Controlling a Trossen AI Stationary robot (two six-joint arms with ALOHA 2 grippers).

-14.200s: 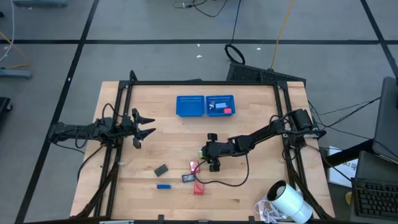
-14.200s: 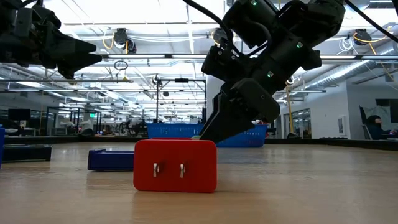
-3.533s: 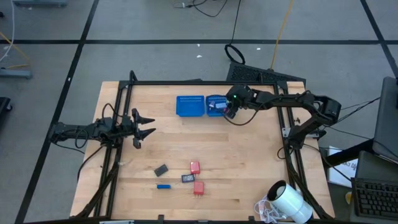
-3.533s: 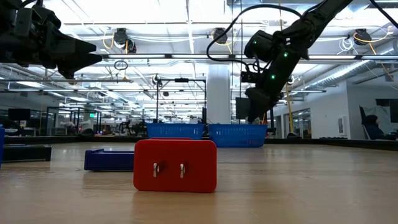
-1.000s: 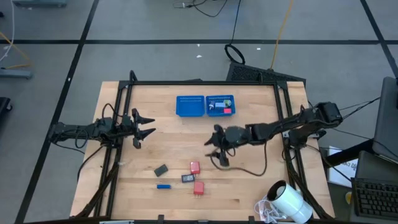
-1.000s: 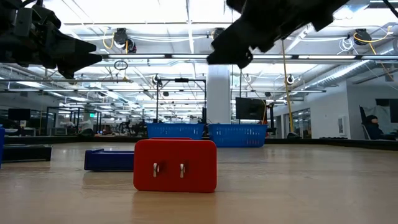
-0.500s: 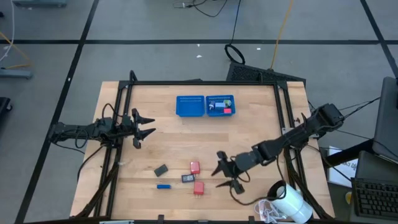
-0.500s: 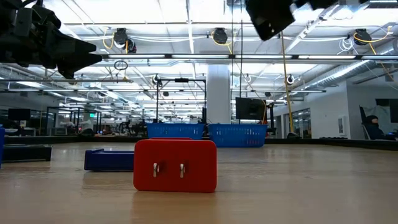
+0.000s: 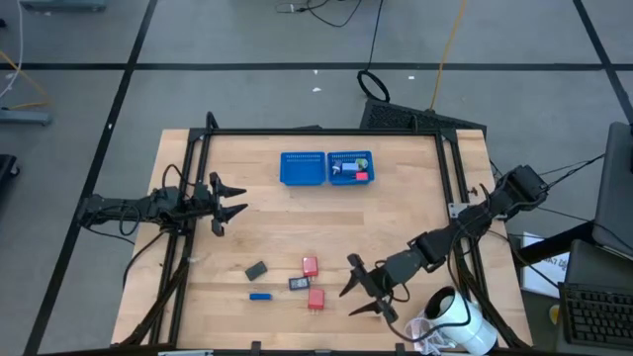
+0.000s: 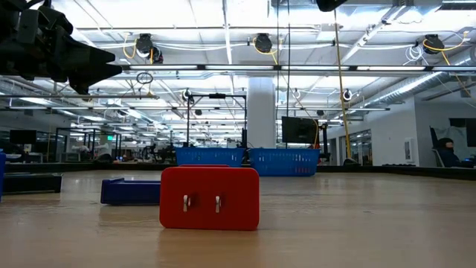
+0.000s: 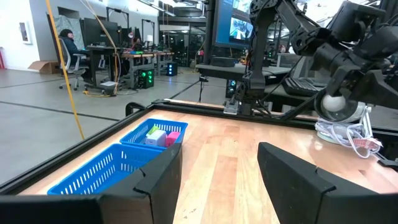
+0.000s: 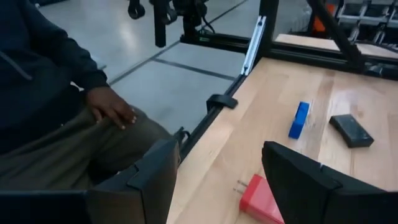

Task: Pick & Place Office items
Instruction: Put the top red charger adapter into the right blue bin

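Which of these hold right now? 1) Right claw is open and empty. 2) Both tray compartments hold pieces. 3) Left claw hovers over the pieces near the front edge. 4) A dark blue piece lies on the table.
1) True: the right claw stands open with nothing in it, beside the red block.
2) False: only the right compartment of the blue tray holds pieces.
3) False: the left claw waits open at the table's left side.
4) True: the dark blue piece lies near the front.
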